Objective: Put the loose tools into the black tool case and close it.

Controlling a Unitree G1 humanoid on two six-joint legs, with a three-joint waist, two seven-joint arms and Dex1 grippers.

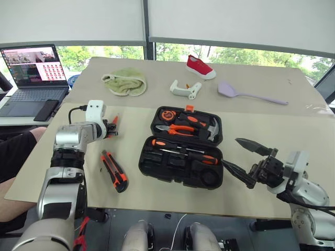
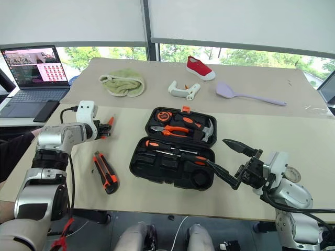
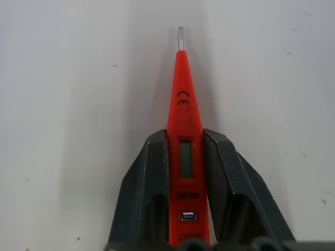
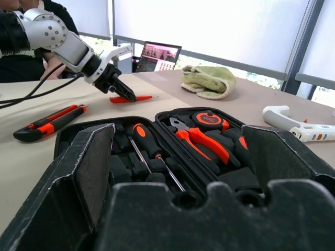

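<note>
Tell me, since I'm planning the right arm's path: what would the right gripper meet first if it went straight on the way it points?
Probably the open tool case: the right gripper aims at its near right corner, though depth is unclear.

Slim screwdriver [image 3: 184, 151] — orange (small grey window), silver tip; utility knife [image 1: 114, 170] — orange and black; tool case [image 1: 181, 147] black; spatula [image 1: 250, 94] lilac.

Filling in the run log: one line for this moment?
left hand: shut on orange screwdriver | right hand: open, beside case | knife: loose | case: open
</note>
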